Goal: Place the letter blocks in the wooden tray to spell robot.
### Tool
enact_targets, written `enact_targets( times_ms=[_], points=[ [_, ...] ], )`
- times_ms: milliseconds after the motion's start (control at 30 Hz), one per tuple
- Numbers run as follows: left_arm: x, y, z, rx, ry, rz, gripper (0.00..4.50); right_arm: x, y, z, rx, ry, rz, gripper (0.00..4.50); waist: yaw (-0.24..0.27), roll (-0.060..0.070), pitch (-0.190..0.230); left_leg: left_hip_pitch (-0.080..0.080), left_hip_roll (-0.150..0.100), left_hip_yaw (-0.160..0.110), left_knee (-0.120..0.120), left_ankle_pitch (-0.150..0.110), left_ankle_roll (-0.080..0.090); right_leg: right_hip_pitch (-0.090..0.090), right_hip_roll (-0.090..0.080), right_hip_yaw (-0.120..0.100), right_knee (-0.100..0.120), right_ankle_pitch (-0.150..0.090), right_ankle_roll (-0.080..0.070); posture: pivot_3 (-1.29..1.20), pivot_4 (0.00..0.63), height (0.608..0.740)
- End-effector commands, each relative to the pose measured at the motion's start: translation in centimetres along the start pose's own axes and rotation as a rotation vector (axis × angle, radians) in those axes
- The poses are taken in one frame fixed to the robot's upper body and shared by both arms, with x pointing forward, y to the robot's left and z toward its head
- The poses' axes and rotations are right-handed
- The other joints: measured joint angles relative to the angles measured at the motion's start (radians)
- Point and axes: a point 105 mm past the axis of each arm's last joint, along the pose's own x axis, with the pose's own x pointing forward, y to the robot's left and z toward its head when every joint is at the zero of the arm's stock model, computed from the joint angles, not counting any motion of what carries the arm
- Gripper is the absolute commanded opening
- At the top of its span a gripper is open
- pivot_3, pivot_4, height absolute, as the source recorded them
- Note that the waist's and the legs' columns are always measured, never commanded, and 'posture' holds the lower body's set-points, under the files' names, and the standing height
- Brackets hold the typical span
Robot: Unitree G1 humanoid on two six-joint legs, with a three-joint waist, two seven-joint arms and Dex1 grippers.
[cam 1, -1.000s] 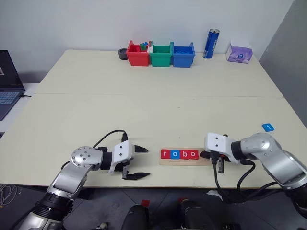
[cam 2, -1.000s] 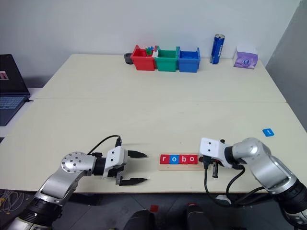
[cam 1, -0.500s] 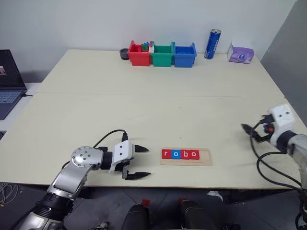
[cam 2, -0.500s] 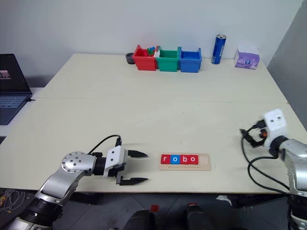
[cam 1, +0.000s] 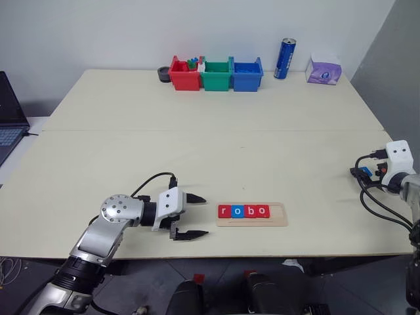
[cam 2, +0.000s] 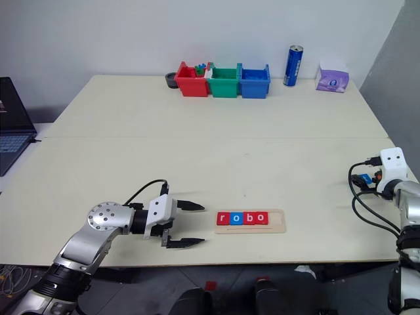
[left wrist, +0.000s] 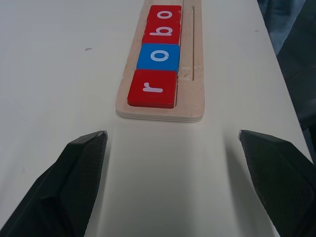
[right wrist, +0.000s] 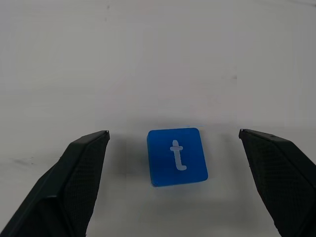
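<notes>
Blue t block (right wrist: 177, 156) flat on desk (right wrist: 158, 59), between wide-spread fingers of right claw (right wrist: 174, 143), untouched. Left claw (left wrist: 173, 140) wide, facing wooden tray (left wrist: 193, 94) end.

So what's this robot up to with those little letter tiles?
It is spelling "robot" in a wooden tray. Four tiles, r, o, b and o, already sit in it. The right gripper, fingers open, hovers over the blue t tile lying on the table, not yet gripping it. The left gripper waits open beside the tray.
</notes>
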Motion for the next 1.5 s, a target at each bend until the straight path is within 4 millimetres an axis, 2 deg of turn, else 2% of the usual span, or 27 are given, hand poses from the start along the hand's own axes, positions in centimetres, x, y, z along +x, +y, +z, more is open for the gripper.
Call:
enact_targets(
  times_ms=[33,133,200,467,600,667,733,933,1100,1233,1433,1500],
  points=[
    [-0.1,0.0,0.7,0.029,-0.005,-0.002,4.5,0.0,-1.3,-0.1,0.0,0.04,-0.017,4.47,-0.001,0.0,0.0,0.0,0.0,0.0,0.0,0.0,0.0,0.0,0.0,0.0,0.0,0.0,0.0,0.0,0.15,0.74],
    [-0.3,-0.1,0.7,0.028,0.001,0.005,4.5,0.2,-0.9,-1.0,0.032,0.092,0.021,4.47,-0.001,0.0,0.0,0.0,0.0,0.0,0.0,0.0,0.0,0.0,-0.001,0.0,0.0,0.0,0.0,0.0,0.15,0.74],
    [-0.4,-0.1,0.6,0.026,0.004,0.008,4.5,0.3,-0.8,-1.4,0.062,0.113,0.032,4.09,-0.001,0.0,0.0,0.0,0.0,0.0,0.0,0.0,0.0,0.0,-0.001,0.0,0.0,0.0,0.0,0.0,0.15,0.74],
    [-0.4,0.0,0.4,0.031,0.013,0.003,4.5,0.2,-0.4,-2.1,0.101,0.133,0.037,1.45,0.011,-0.002,-0.001,0.0,0.0,-0.001,0.001,0.0,0.0,0.001,-0.001,0.0,0.0,0.0,0.0,0.0,0.15,0.74],
    [-0.2,0.1,0.5,0.038,0.012,-0.005,4.5,-0.3,0.8,-1.6,-0.005,0.098,0.072,1.46,0.019,-0.002,-0.001,0.0,0.0,-0.002,0.001,0.0,0.0,0.001,-0.001,-0.001,0.0,0.0,0.0,0.0,0.15,0.74],
    [-0.2,0.1,0.5,0.04,0.011,-0.01,4.5,-1.0,2.2,-0.8,-0.034,0.041,0.092,1.46,0.021,-0.002,-0.001,0.0,0.001,-0.003,0.0,0.0,0.0,0.001,0.0,-0.001,0.0,0.0,0.0,0.0,0.15,0.74],
    [-0.1,0.1,0.5,0.041,0.01,-0.013,4.5,-2.1,4.4,-0.5,-0.037,-0.016,0.116,1.46,0.021,-0.002,-0.002,-0.001,0.001,-0.005,0.0,0.0,0.0,0.001,0.0,-0.001,0.0,0.0,0.0,0.0,0.15,0.74],
    [-0.2,0.0,0.3,0.042,0.011,-0.02,4.5,-5.8,10.7,-2.5,0.174,-0.038,0.086,1.46,0.015,0.0,-0.003,-0.001,0.002,-0.008,0.0,0.0,0.0,0.0,0.0,-0.001,0.002,0.0,0.0,0.0,0.15,0.74],
    [-0.1,0.1,0.2,0.045,0.012,-0.027,4.5,-7.8,14.7,-3.5,0.219,-0.028,0.057,1.46,0.016,0.001,-0.003,-0.001,0.002,-0.008,0.0,0.0,0.0,0.0,0.001,-0.002,0.001,-0.003,0.004,0.0,0.15,0.74],
    [0.0,0.1,0.3,0.047,0.008,-0.03,4.5,-8.3,15.9,-3.9,0.232,-0.027,0.015,1.46,0.017,0.001,-0.004,0.0,0.002,-0.007,0.0,0.0,0.0,0.0,0.001,-0.002,0.001,-0.003,0.004,0.0,0.15,0.74],
    [0.0,0.0,0.2,0.046,0.009,-0.026,4.5,-7.8,17.0,-4.9,0.309,0.009,-0.023,1.46,0.017,-0.001,-0.005,0.0,0.002,-0.007,0.0,0.0,0.0,0.0,0.001,-0.002,0.0,-0.003,0.004,0.0,0.15,0.74],
    [0.0,0.0,0.2,0.045,0.009,-0.023,4.5,-7.6,16.8,-4.4,0.357,-0.029,-0.052,2.2,0.017,-0.002,-0.006,0.0,0.002,-0.007,0.0,0.0,0.0,0.0,0.001,-0.002,0.0,-0.003,0.004,0.0,0.15,0.74]
  ],
)
